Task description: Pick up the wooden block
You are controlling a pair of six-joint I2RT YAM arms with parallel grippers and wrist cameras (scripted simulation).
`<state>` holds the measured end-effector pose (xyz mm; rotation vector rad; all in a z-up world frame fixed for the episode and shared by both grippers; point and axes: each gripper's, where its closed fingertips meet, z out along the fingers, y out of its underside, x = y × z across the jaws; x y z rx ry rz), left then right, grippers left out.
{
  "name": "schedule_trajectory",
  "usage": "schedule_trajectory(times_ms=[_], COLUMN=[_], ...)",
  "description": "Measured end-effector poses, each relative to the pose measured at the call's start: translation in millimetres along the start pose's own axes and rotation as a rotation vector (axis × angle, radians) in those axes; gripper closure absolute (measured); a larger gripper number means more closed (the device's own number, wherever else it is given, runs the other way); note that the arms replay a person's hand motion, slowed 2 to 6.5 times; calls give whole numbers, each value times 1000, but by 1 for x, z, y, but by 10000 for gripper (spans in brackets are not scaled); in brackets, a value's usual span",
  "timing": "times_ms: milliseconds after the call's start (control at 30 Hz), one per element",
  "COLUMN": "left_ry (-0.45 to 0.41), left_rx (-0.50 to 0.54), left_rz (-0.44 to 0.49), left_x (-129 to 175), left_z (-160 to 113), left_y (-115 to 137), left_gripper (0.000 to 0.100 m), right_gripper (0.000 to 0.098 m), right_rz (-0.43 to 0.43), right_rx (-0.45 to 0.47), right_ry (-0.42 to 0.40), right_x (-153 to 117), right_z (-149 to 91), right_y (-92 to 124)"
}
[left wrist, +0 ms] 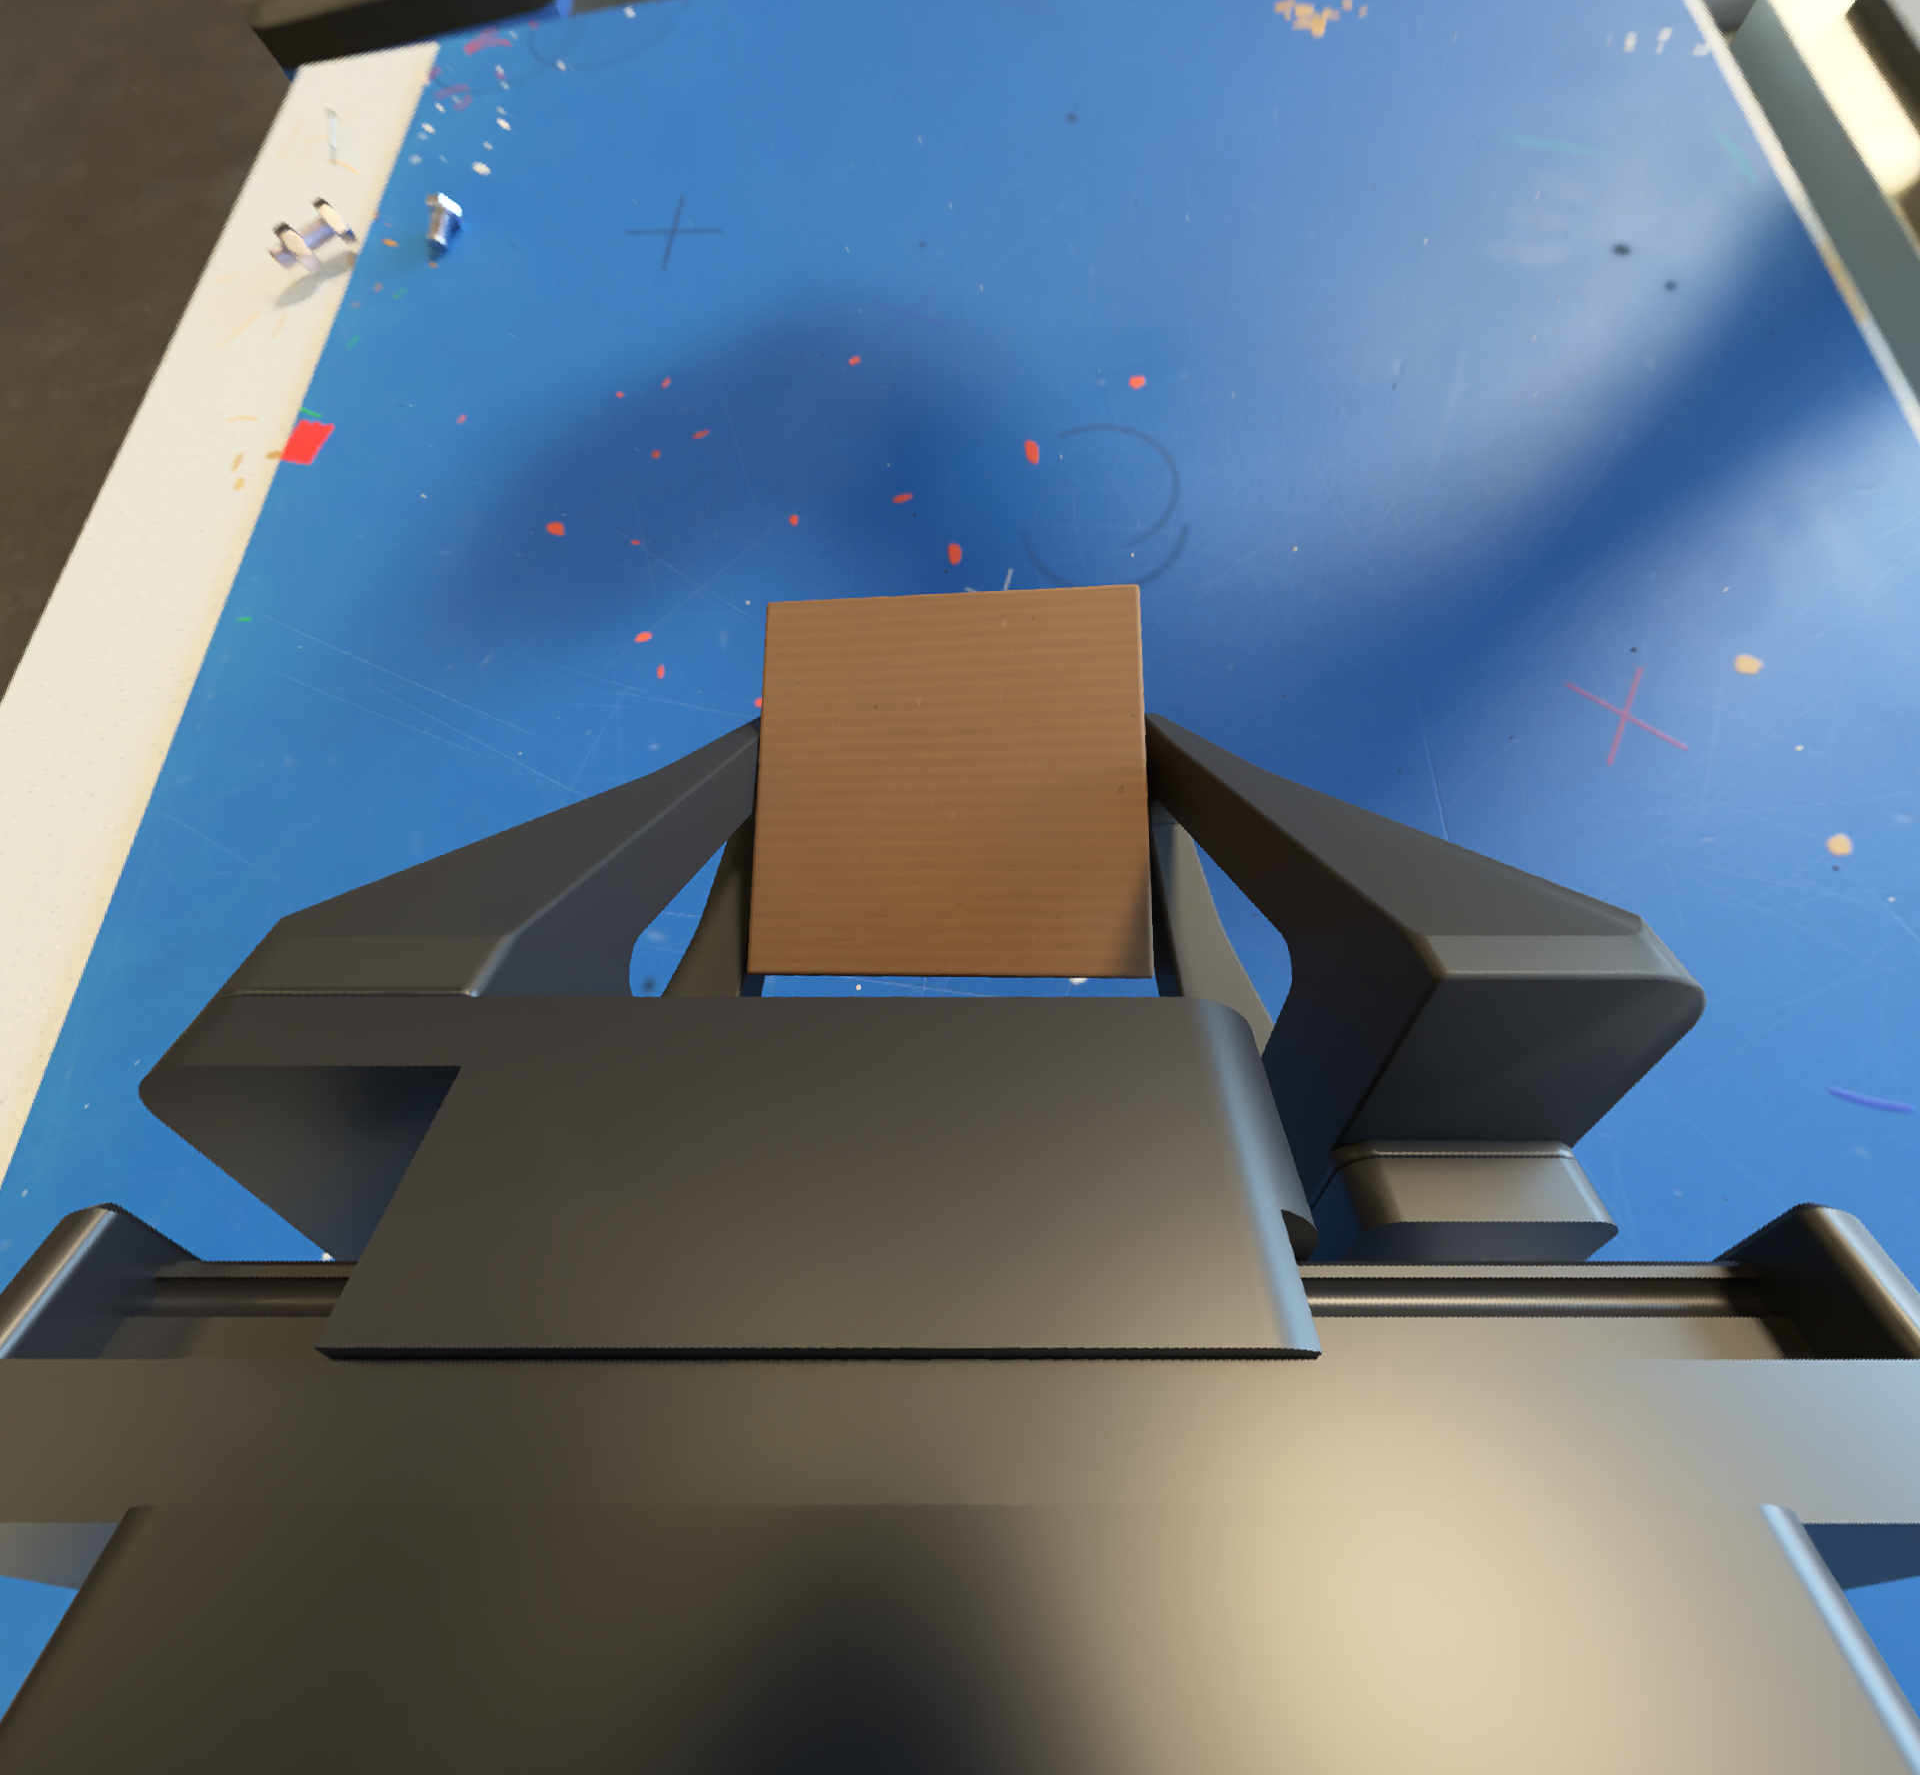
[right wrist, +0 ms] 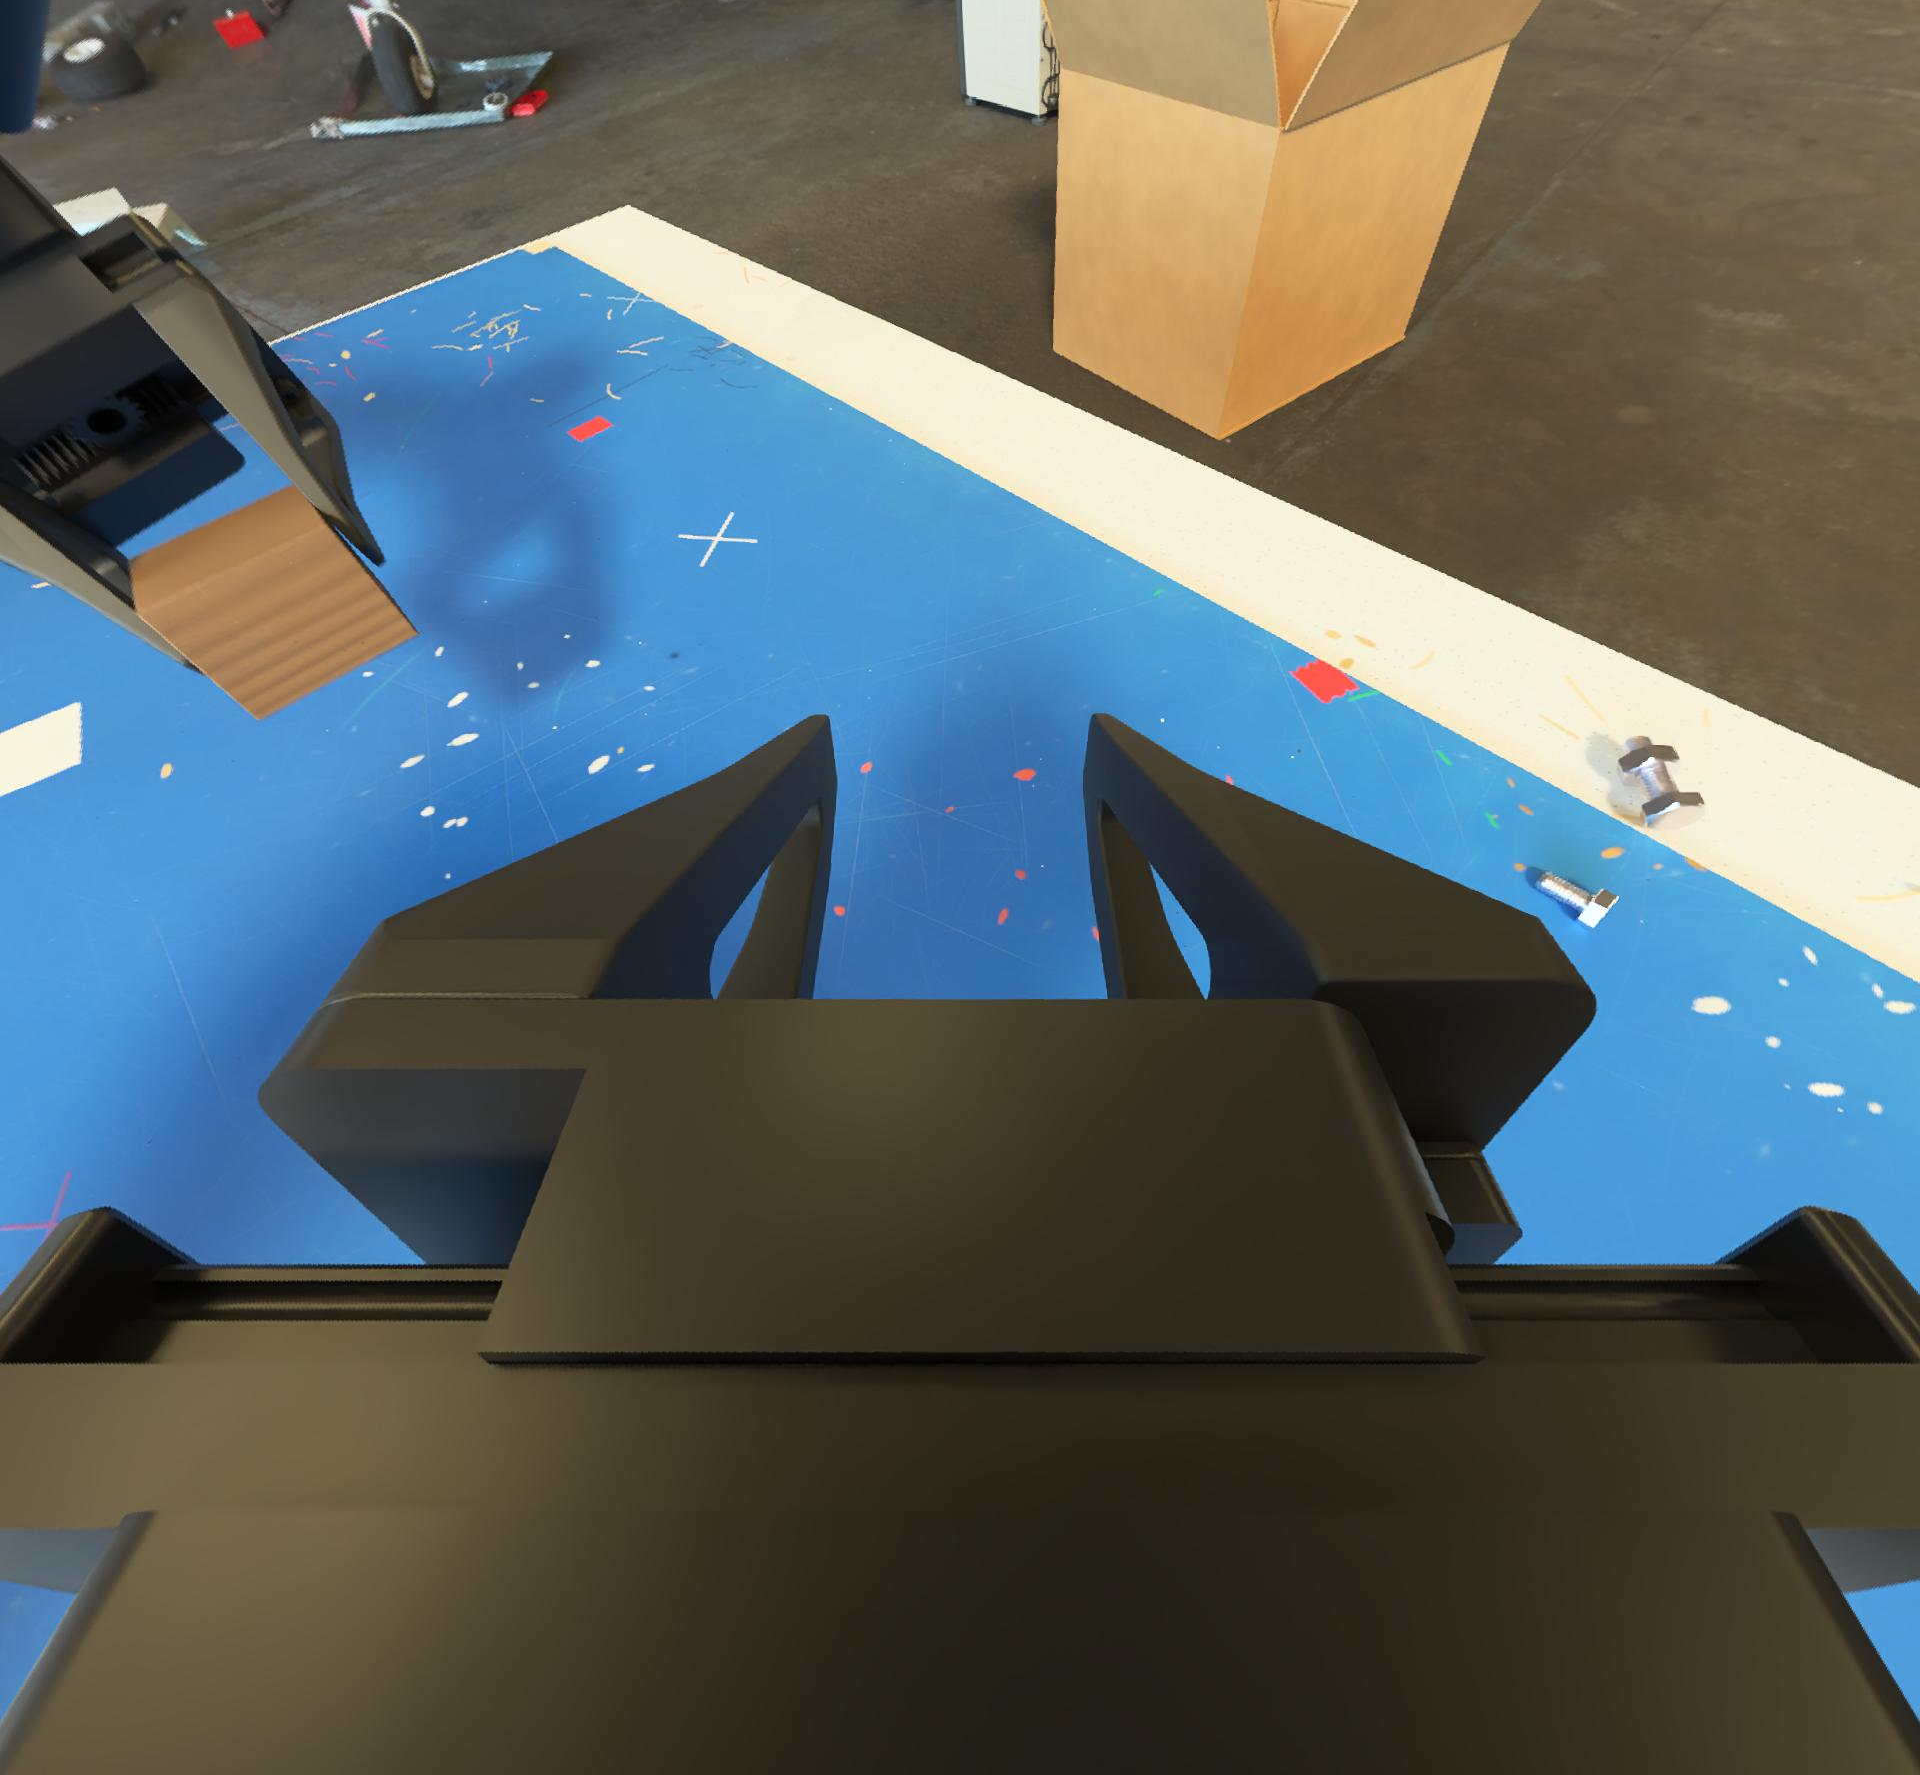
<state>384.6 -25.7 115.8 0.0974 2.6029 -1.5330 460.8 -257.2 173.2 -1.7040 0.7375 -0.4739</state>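
The wooden block [left wrist: 951, 783] is a brown cube with fine grain lines. My left gripper [left wrist: 953, 723] is shut on it, one dark finger pressed on each side. The block hangs clear above the blue table top. In the right wrist view the same block [right wrist: 265, 598] shows at the far left, held between the left gripper's fingers [right wrist: 301, 463], with its shadow on the mat beside it. My right gripper [right wrist: 958, 723] is open and empty, low over the blue mat, apart from the block.
The blue mat [left wrist: 1351, 291] has a cream border [right wrist: 1247, 530]. A loose bolt [right wrist: 1577, 897] and a bolt with nuts [right wrist: 1659, 780] lie near the right edge; they also show in the left wrist view [left wrist: 445, 219]. An open cardboard box [right wrist: 1268, 167] stands on the floor beyond.
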Motion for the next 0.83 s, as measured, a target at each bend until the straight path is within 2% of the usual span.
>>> schedule_trajectory(times_ms=[200,400,633,833], left_ry=[12,29,27,36], left_rx=[-99,-138,-137,-138], left_rz=[21,5,6,-3], left_x=[3,4,2,1], left_z=[23,30,32,34], left_y=[15,29,30,33], left_gripper=[445,445,445,445], right_gripper=[572,570,555,535], right_rz=[25,23,-12,-43], right_rx=[-14,-47,-98,-136], right_ry=[-24,-70,-190,-334], right_x=[0,-6,-27,-53], right_z=[2,9,22,30], right_y=[4,13,23,32])
